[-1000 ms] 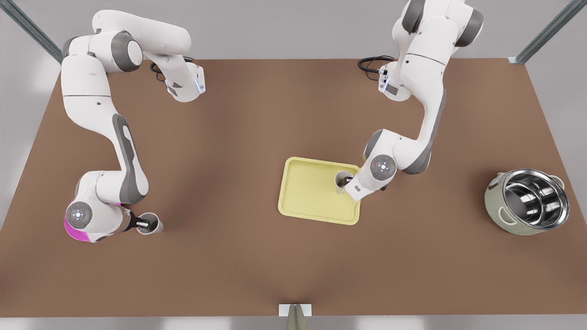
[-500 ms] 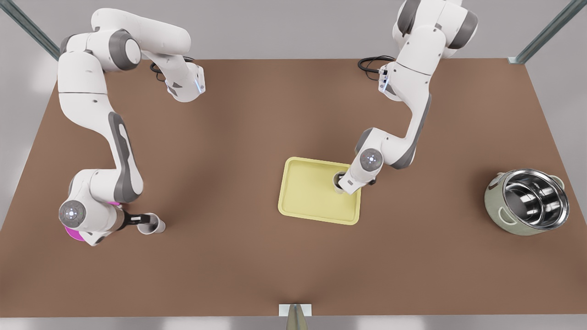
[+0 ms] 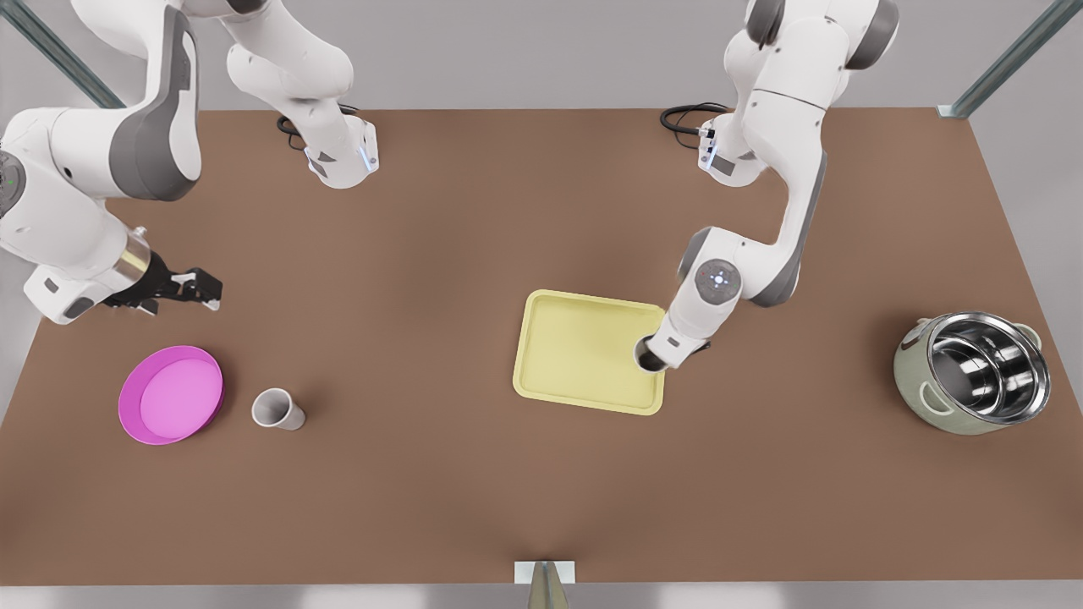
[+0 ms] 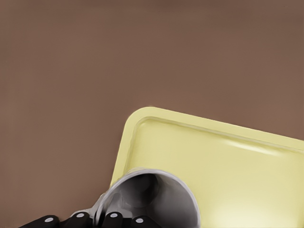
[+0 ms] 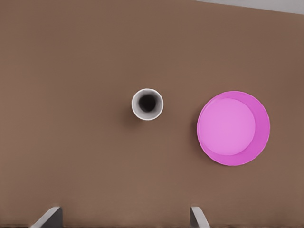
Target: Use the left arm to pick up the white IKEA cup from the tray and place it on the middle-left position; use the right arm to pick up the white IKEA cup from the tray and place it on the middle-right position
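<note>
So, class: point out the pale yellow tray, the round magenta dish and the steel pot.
Pale yellow rectangular tray (image 3: 567, 355): front view, bare floor.
Round magenta dish (image 3: 171, 394): front view, inner base.
Shiny steel pot in its green casing (image 3: 981, 368): front view, inside wall.

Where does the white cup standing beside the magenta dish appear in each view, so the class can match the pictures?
Front view: the standing cup is on the table at the front view's left, right of the magenta dish.
Right wrist view: seen from above by the open right gripper, beside the dish.
Left wrist view: a different cup, the held cup, in the left gripper over the tray.
Shared landmark: the magenta dish.
</note>
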{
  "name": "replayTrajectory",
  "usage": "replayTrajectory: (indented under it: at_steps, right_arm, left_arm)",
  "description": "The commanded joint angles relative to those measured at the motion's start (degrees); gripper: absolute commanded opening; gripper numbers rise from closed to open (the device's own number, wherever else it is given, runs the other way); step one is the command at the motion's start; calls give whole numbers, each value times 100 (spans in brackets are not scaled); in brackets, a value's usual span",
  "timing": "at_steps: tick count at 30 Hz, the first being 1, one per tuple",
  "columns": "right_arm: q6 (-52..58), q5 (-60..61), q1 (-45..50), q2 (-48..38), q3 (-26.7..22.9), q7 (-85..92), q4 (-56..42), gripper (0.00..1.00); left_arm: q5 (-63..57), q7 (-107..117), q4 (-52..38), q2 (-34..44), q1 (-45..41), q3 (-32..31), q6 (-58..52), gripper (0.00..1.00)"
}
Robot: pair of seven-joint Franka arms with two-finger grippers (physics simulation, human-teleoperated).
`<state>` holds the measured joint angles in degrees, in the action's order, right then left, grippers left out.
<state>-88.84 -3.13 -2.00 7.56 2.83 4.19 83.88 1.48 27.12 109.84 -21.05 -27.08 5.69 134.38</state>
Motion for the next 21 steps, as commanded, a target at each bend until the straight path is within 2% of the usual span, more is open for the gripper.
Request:
replayTrajectory:
  at_steps: [1, 4, 7, 10, 21]
  right_arm:
    - [394, 217, 121, -9, -169, -304, 14, 100]
    - [429, 226, 113, 8, -160, -340, 14, 100]
    - [570, 225, 121, 17, -142, -348, -30, 100]
    - [509, 190, 104, 255, -177, -340, -302, 100]
    - [456, 164, 77, 378, -248, -287, -451, 100]
  left_arm:
    - [247, -1340, -95, 207, 360, 187, -720, 8]
    - [617, -3309, -148, 242, 1336, 213, -879, 8]
    - [793, -4558, -438, -144, 1908, 204, -492, 8]
    - [784, -4892, -631, -601, 2119, 204, 53, 8]
    - [986, -4989, -640, -1094, 2163, 187, 993, 9]
